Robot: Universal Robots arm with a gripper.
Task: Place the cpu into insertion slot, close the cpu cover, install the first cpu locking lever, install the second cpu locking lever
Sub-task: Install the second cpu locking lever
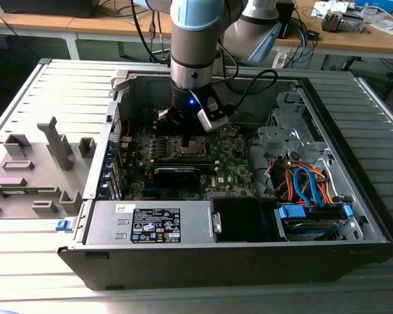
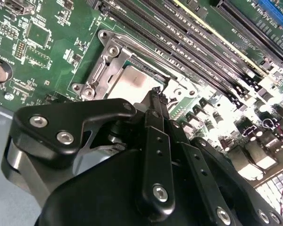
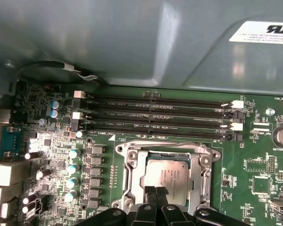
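Memory slots (image 3: 155,117) and case wall (image 3: 132,42) crowd the claw (image 3: 155,192).

The arm (image 1: 195,46) comes down nearly straight from above, its grey and pale-blue wrist section upright and a small blue light glowing on its lower end. The black gripper (image 1: 187,139) hangs at its tip, pointing down. In both wrist views the two slim black fingers (image 3: 155,192) lie pressed side by side with no gap between them, tips together. The wider black linkage arms (image 2: 75,125) spread out behind them.
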